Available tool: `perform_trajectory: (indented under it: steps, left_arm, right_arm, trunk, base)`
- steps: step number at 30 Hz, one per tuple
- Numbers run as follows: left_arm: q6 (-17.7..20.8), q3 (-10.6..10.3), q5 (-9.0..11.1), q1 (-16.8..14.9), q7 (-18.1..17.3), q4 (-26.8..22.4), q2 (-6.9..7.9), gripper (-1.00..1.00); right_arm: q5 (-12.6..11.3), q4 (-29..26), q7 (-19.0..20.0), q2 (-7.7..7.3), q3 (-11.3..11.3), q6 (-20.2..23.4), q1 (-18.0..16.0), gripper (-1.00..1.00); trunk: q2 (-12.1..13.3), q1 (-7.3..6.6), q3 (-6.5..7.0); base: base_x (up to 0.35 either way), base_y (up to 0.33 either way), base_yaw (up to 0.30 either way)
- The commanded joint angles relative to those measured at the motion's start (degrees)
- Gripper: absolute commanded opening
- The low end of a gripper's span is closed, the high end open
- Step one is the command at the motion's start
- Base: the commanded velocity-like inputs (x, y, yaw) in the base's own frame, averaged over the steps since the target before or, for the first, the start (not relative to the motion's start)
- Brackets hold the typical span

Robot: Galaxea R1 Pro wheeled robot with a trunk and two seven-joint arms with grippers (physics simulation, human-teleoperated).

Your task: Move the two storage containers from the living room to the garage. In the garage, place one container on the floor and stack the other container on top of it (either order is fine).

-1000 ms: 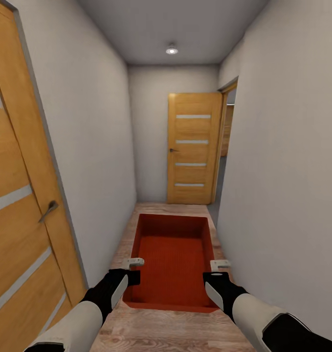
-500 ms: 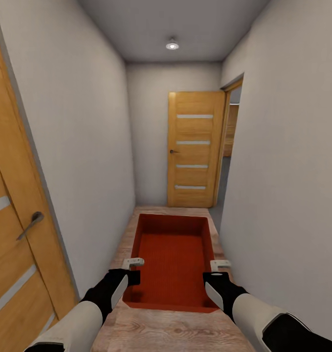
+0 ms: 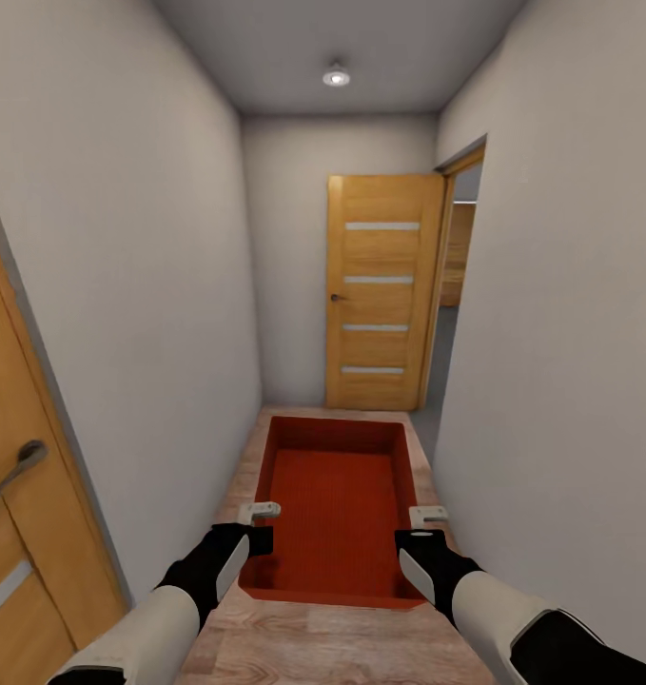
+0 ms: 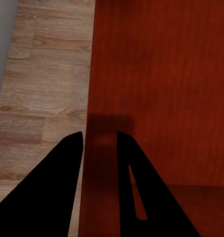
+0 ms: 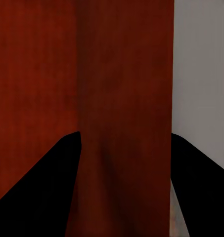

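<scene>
A: Corridor check – narrow hallway, plain grey-white walls close on both sides. The storage container (image 3: 337, 504) takes up most of the width betw. them; only thin strips of wood-plank floor (image 3: 242, 476) show either side of it.

B: Ahead?

A: Open run of floor to the far wall. Wooden door (image 3: 380, 295) w/ four pale glass strips at the end, standing open beside a doorway on the right. Another wooden door (image 3: 23, 514) at near left, lever handle visible. One ceiling spotlight (image 3: 336, 76) lit.

B: Container itself?

A: Orange-red, open-topped, empty, level, long axis pointing down the hall. Carried out in front betw. both arms, above the planks.

B: Left gripper (image 3: 258, 518)?

A: On the left long wall near the close end. Left wrist view: jaws narrow, one finger outside the wall, one inside – clamped on the rim.

B: Right gripper (image 3: 427, 521)?

A: Mirror spot on the right long wall. Right wrist view: jaws set wider, straddling that wall; looks gripped, contact of the outer finger not clear.
</scene>
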Motion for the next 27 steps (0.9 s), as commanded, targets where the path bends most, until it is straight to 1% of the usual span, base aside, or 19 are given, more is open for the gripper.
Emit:
perform_trajectory:
  steps: [1,27]
  left_arm:
    - [0.31,-0.48,0.54,0.06,0.53,0.09,-0.07,-1.00]
    - [0.31,-0.48,0.54,0.06,0.53,0.09,-0.06,-1.00]
  right_arm:
    - [1.52,-1.28,-0.46,-0.01,-0.80,0.55,-0.05,-1.00]
    - [1.52,-1.28,-0.46,-0.04,-0.80,0.55,-0.05,-1.00]
  trunk:
    - [-0.04,0.05,-0.02]
    - [-0.04,0.05,-0.02]
  base:
    - [0.323,0.000,0.000]
    - [0.323,0.000,0.000]
